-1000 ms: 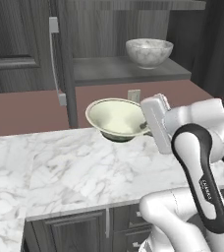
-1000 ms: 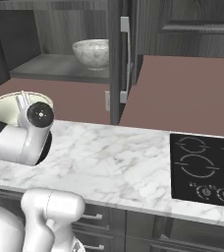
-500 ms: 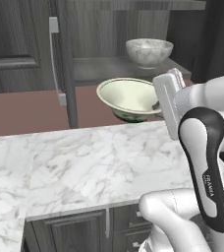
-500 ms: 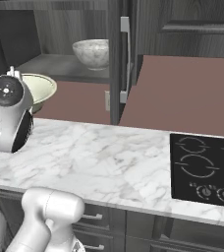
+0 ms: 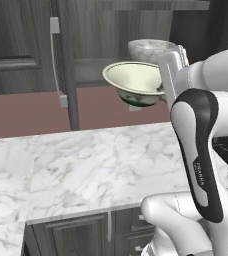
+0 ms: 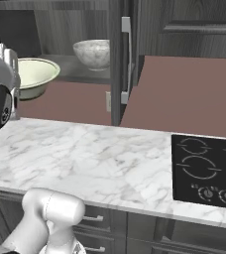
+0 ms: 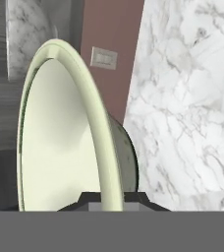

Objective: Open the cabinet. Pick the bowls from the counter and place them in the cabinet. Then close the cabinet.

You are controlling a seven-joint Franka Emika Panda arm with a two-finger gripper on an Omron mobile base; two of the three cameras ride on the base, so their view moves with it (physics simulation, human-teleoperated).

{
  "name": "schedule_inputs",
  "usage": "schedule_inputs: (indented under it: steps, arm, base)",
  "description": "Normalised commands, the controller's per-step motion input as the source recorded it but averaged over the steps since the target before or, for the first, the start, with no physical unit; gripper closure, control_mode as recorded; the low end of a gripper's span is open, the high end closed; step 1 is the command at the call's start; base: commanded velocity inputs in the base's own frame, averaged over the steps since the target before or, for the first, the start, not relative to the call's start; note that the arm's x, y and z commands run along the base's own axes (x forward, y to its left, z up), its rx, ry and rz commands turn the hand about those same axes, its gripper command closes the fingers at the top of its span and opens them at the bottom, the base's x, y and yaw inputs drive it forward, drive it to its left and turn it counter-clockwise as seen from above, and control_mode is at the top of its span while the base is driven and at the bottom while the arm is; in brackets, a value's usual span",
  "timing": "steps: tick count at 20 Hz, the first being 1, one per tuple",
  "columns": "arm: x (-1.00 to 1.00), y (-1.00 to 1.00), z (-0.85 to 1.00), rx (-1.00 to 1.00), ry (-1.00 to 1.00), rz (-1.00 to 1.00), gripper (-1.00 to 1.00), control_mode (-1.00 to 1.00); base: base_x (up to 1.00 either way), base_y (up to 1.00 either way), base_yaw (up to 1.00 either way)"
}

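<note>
Right now your nearest worry is the grip itself: the jaws are clenched on the rim of the cream bowl [image 5: 136, 81], with one thin edge pinched between them, as the hand view [image 7: 65, 128] shows the rim running down into the fingertips. A hold on a single point of a flared rim leaves the weight hanging to one side, so a quick swing or a jolt could, I judge, let the bowl pivot or slip out and drop onto the tabletop [image 5: 96, 165] below.

Further out, watch the open cabinet [image 6: 75, 20]. The bowl hangs in the air above the tabletop's back edge, just before the shelf, and its foot looks close to shelf level in the left base view. If you push in too low, the foot may catch the shelf lip.

Farthest in, the marbled bowl [image 6: 92, 52] already sits on the shelf, directly behind the cream one from the left. Drive straight ahead and the two could knock together; set the cream bowl down beside it instead.
</note>
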Motion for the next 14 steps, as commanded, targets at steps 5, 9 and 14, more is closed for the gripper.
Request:
schedule_inputs:
  steps: [5, 9, 14]
  arm:
    - [0.26, 0.00, 0.03, 0.00, 0.00, 0.00, 1.00, -1.00]
    - [0.46, 0.00, 0.00, 0.00, 0.00, 0.00, 1.00, -1.00]
    - [0.46, 0.00, 0.00, -0.01, 0.00, 0.00, 1.00, -1.00]
  base:
    - [0.00, 0.00, 0.00]
    - [0.00, 0.00, 0.00]
    - [0.00, 0.00, 0.00]
